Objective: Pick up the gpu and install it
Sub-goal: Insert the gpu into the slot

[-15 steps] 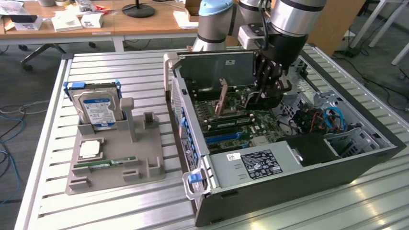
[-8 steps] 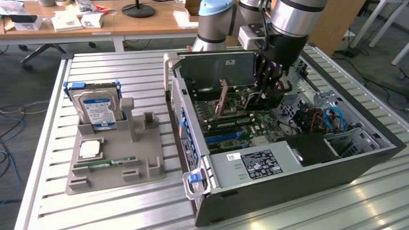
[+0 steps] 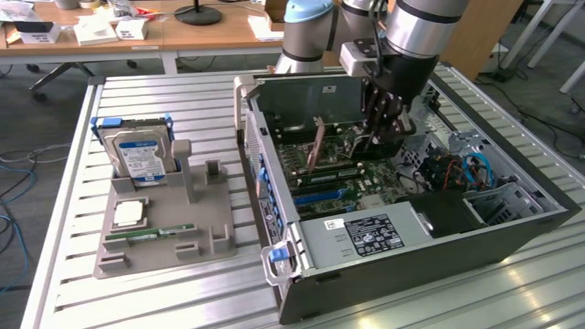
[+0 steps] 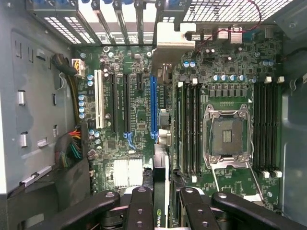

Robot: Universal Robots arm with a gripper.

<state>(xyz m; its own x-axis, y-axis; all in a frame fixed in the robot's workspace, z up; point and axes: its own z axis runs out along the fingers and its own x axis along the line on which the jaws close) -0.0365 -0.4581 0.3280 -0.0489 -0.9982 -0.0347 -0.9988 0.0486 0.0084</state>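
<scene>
Gripper (image 3: 379,140), centre of exterior view, clamped on gpu (image 4: 160,211) upper edge inside case (image 3: 412,274); card looks light, stiff, fragile, so edge-hold seems right.

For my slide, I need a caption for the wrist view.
Gripper holds the graphics card edge-on over the motherboard, near the blue slot.

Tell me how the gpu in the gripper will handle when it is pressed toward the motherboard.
The gpu is a thin flat board, so it is likely stiff but fragile if pushed off-line. Held edge-on in the gripper, it may twist or slip. Its metal bracket probably makes that end heavier.
</scene>
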